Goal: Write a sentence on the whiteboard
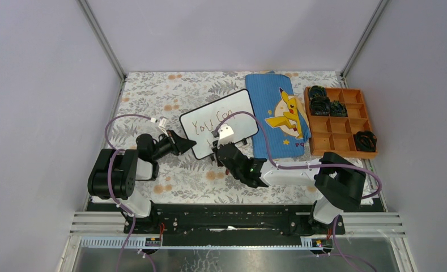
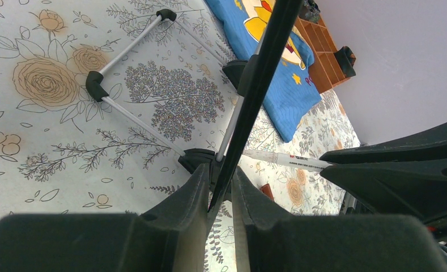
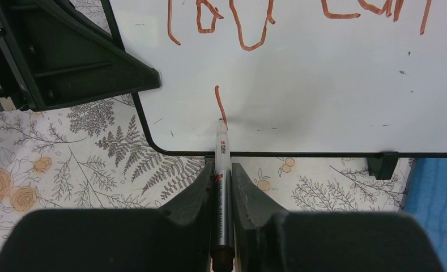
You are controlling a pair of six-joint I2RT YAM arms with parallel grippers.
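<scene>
The whiteboard [image 1: 218, 120] stands tilted on the flowered table, and its face takes up much of the upper half of the right wrist view [image 3: 323, 85]. The sentence [image 1: 212, 120] reads "You Can" in red-brown on the top line. Below it is one short stroke [image 3: 218, 102]. My right gripper [image 3: 222, 170] is shut on a white marker [image 3: 221, 153] whose tip touches the board at the stroke's lower end. My left gripper [image 2: 221, 190] is shut on the whiteboard's black rim [image 2: 258, 85], seen edge-on, at the board's lower left corner [image 1: 191, 148].
A blue cloth with a yellow cartoon figure [image 1: 280, 116] lies right of the board. Further right is an orange compartment tray [image 1: 339, 120] holding black items. The board's metal stand legs [image 2: 130, 45] rest on the table behind it. Grey walls close in three sides.
</scene>
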